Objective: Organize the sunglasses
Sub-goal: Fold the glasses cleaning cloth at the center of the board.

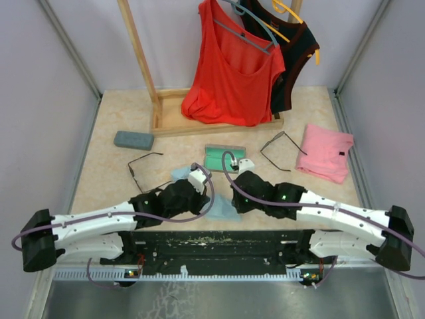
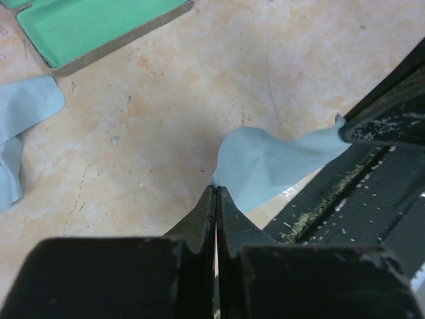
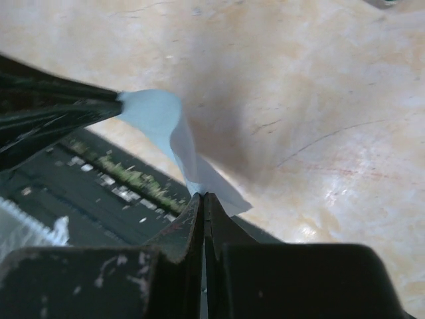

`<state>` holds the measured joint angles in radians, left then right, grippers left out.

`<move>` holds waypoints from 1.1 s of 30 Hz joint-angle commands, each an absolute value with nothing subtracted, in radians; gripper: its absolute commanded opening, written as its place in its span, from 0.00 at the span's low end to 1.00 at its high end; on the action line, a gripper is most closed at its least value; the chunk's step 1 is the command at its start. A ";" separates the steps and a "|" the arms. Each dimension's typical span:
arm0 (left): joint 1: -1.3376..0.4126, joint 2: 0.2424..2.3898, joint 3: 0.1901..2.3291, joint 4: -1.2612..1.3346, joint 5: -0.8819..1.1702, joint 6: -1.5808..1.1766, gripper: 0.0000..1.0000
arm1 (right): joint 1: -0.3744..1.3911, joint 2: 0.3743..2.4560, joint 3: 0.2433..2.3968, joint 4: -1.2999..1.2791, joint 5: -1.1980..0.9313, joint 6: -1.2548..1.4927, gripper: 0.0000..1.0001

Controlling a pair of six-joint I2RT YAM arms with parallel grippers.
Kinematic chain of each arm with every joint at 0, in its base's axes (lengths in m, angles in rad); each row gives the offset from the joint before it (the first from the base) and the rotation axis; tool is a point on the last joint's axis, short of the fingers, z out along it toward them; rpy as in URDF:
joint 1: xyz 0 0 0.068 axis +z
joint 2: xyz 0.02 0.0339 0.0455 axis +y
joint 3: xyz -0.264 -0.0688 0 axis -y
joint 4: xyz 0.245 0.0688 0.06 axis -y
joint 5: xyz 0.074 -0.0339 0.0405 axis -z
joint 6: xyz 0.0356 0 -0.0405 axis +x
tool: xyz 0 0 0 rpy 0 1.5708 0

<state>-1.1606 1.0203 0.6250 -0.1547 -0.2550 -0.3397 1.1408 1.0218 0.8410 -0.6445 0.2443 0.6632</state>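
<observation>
L gripper (image 2: 216, 191) & R gripper (image 3: 202, 196) were both clamped tight on one blue cloth (image 2: 265, 163), each pinching a corner, nr the front edge of the table (image 1: 99, 173). Open case (image 1: 224, 158) showed green lining; grey case (image 1: 133, 139) was closed. Sunglasses lay on the tabletop, outside both cases: left pair (image 1: 143, 166) nr the grey case, right pair (image 1: 282, 149) beside a pink garment (image 1: 325, 153).

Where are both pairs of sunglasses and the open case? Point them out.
Left sunglasses (image 1: 145, 157): top view, thin wire frame.
Right sunglasses (image 1: 273, 141): top view, thin wire frame.
Open case (image 1: 222, 161): top view, green lining.
</observation>
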 commanded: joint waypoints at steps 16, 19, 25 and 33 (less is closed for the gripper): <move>-0.961 1.393 0.571 0.367 -0.194 -0.122 0.00 | 0.792 1.247 0.644 -0.121 0.216 0.434 0.00; -0.959 1.402 0.563 0.375 -0.185 -0.117 0.00 | 0.792 1.255 0.637 -0.119 0.203 0.435 0.00; -0.959 1.373 0.520 0.375 -0.157 -0.133 0.00 | 0.792 1.208 0.601 -0.149 0.172 0.450 0.00; -0.960 1.371 0.473 0.379 -0.137 -0.165 0.00 | 0.794 1.180 0.561 -0.178 0.134 0.477 0.00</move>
